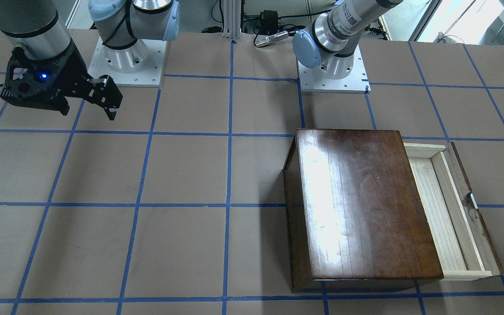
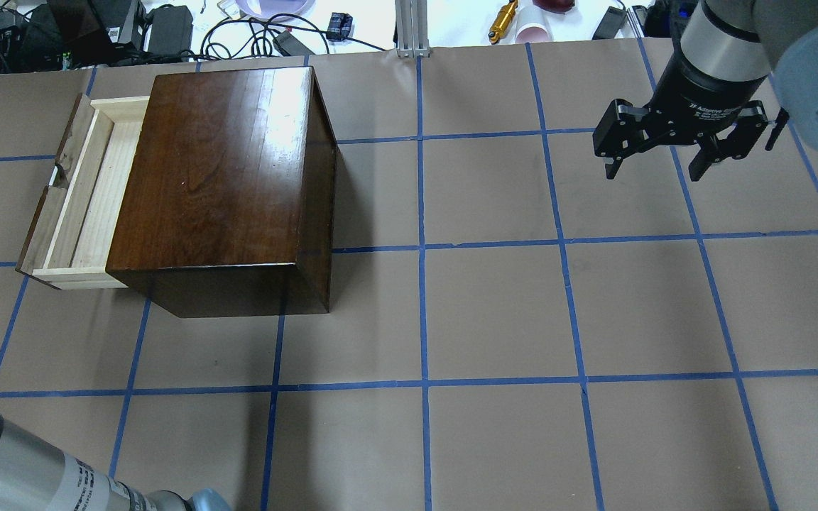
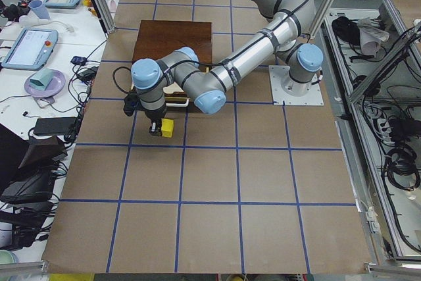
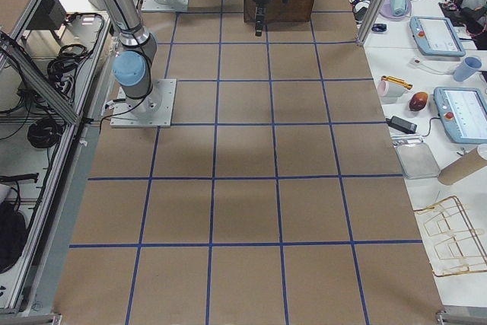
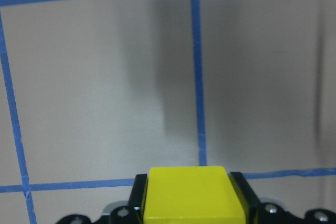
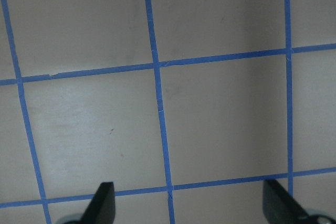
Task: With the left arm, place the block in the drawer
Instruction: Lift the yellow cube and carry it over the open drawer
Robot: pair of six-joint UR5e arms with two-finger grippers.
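Blue tape lines (image 2: pixel 421 248) grid the brown table (image 2: pixel 494 312); cables (image 2: pixel 249 25) and a pale cup (image 2: pixel 535 32) lie beyond its far edge.

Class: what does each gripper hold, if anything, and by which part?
The left gripper clamps the small bright yellow cube by two opposite side faces; the right gripper holds nothing.
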